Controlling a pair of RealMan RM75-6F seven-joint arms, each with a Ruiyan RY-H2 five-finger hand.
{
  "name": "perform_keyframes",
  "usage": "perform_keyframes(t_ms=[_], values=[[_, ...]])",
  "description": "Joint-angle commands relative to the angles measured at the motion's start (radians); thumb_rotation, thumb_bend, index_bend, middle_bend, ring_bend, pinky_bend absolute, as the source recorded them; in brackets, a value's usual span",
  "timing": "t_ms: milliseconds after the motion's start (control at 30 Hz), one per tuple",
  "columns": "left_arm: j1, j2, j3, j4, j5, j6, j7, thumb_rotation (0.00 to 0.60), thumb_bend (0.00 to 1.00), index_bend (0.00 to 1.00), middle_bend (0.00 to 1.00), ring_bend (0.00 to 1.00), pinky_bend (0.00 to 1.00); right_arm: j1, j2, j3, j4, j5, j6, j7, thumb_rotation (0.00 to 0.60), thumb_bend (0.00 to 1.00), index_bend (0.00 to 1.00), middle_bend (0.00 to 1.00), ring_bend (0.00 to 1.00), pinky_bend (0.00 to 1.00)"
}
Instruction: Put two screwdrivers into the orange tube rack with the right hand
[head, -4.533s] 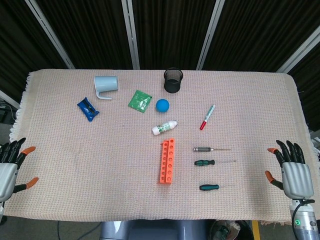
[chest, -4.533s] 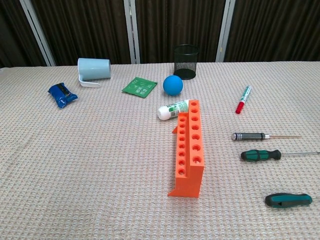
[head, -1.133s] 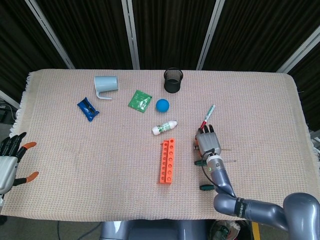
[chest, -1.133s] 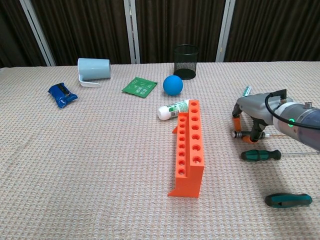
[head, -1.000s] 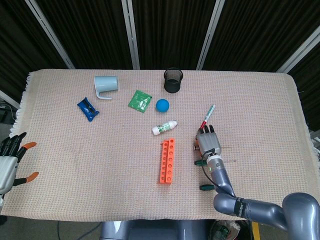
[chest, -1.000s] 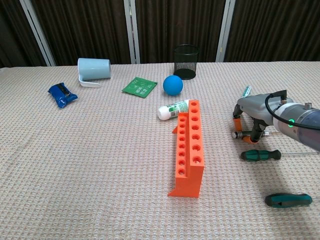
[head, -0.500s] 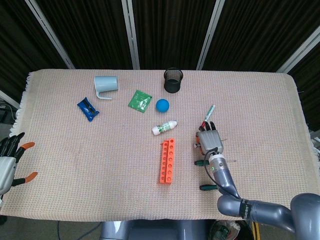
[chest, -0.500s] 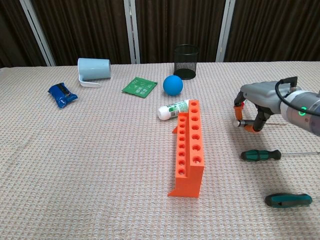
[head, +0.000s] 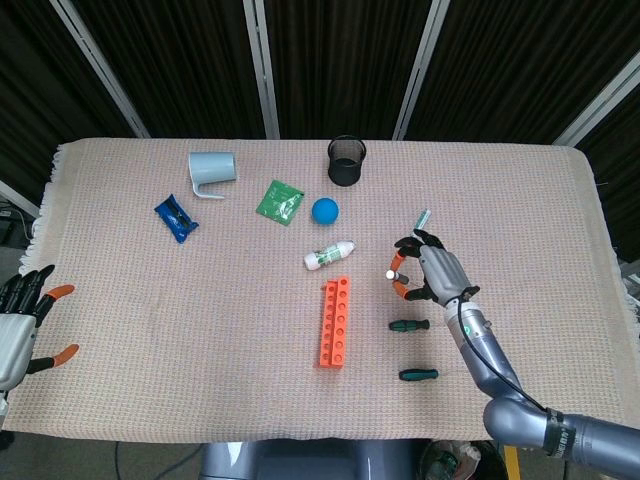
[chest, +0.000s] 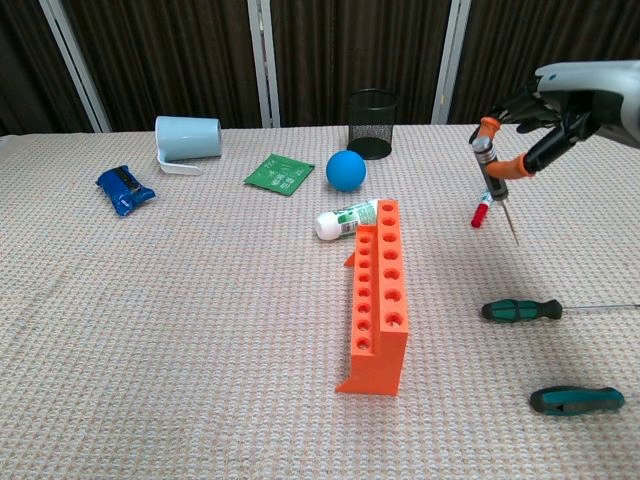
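Screwdriver (chest: 493, 172), slim with grey knurled handle, hangs tip-down, pinched in right hand (chest: 560, 103) fingers (chest: 507, 166).

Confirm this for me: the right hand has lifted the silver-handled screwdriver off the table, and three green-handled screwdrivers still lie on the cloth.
Not quite. The right hand does hold the silver-handled screwdriver in the air, but only two green-handled screwdrivers lie on the cloth, as the chest view shows.

Head view: high, looking steeply down over the whole surface (head: 150, 330). Chest view: low, near, facing forward across it. Shared: orange tube rack (head: 336, 322) (chest: 379, 297), right hand (head: 430, 270) (chest: 556, 104).
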Motion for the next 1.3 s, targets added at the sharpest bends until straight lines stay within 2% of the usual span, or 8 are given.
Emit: perform_keyframes(t_ms=[33,133,300,467,700,1033,1300], values=[[0.001,0.004,0.001,-0.007,0.007,0.005,0.006,0.600,0.11,0.22,0.00,0.00,0.00,-0.064,0.148,0.115,-0.089,-0.029,-0.205,0.278,0.600,0.46,0.62,0.23,0.00,0.00],[-0.001,0.010,0.003,-0.018,0.014,0.004,0.012,0.600,0.11,0.22,0.00,0.00,0.00,-0.087,0.177,0.168,-0.108,-0.059,-0.285,0.425,0.600,0.46,0.62,0.23,0.00,0.00],[0.000,0.016,0.006,-0.029,0.016,0.003,0.020,0.600,0.11,0.22,0.00,0.00,0.00,-0.107,0.196,0.220,-0.107,-0.127,-0.379,0.579,0.600,0.46,0.62,0.23,0.00,0.00],[-0.001,0.019,0.006,-0.035,0.012,-0.001,0.024,0.600,0.11,0.22,0.00,0.00,0.00,-0.104,0.197,0.251,-0.102,-0.188,-0.427,0.666,0.600,0.47,0.62,0.23,0.00,0.00],[-0.002,0.020,0.009,-0.034,0.007,-0.011,0.022,0.600,0.11,0.22,0.00,0.00,0.00,-0.074,0.183,0.237,-0.102,-0.223,-0.434,0.706,0.600,0.47,0.62,0.23,0.00,0.00],[-0.007,0.017,0.004,-0.022,-0.006,-0.022,0.009,0.600,0.11,0.22,0.00,0.00,0.00,-0.137,0.214,0.228,-0.193,-0.312,-0.467,0.824,0.600,0.46,0.62,0.23,0.00,0.00],[-0.006,0.017,0.008,-0.016,-0.012,-0.029,-0.001,0.600,0.11,0.22,0.00,0.00,0.00,-0.145,0.164,0.194,-0.208,-0.404,-0.453,0.876,0.600,0.46,0.63,0.23,0.00,0.00]])
